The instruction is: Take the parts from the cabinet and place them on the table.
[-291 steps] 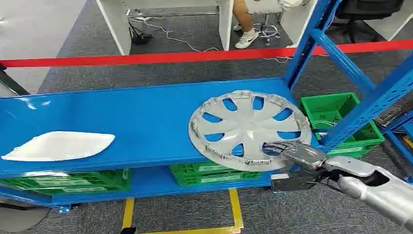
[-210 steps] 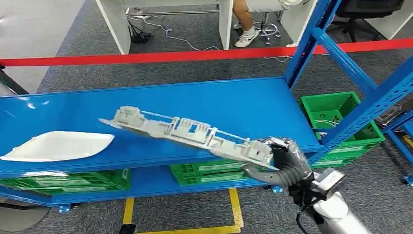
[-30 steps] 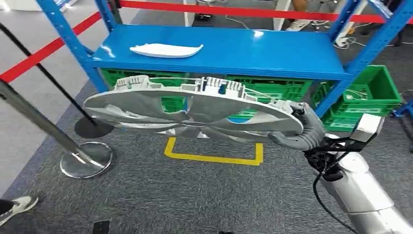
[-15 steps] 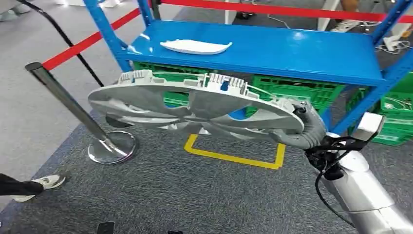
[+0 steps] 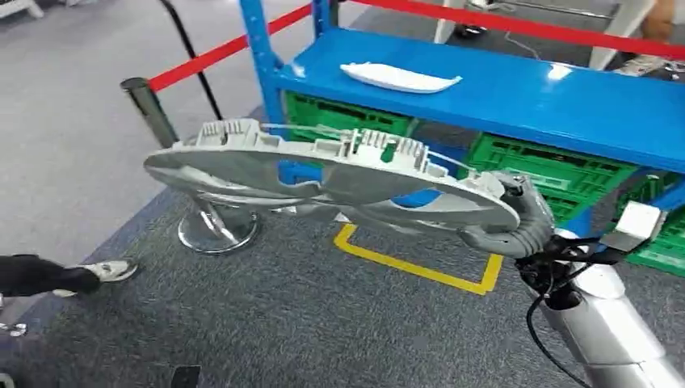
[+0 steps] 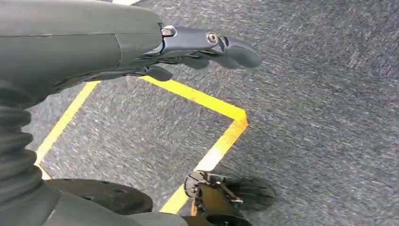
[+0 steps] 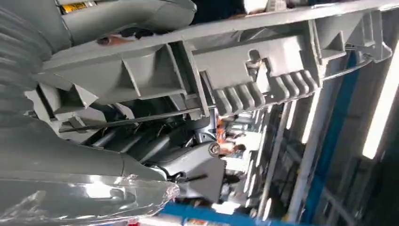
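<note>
A silver wheel cover (image 5: 323,174) hangs nearly flat in front of me, its clipped back side up. My right hand (image 5: 513,222) grips its rim at the right edge, thumb underneath. In the right wrist view the ribbed rim (image 7: 235,70) lies across the hand, with dark fingers (image 7: 155,141) below it in the picture. A white curved part (image 5: 400,77) lies on the blue cabinet shelf (image 5: 565,97) behind. My left hand (image 6: 188,47) hangs over the carpet, fingers loosely out and holding nothing.
Green crates (image 5: 347,117) sit under the shelf. A stanchion with a chrome base (image 5: 214,230) and a red belt (image 5: 210,56) stands to the left. Yellow tape (image 5: 420,267) marks the grey carpet. A person's shoe (image 5: 105,271) shows at the left edge.
The wheel cover came off the shelf in my right hand. Over the last second the camera has swung left, so the cabinet now sits further right in the picture; the grip is unchanged.
</note>
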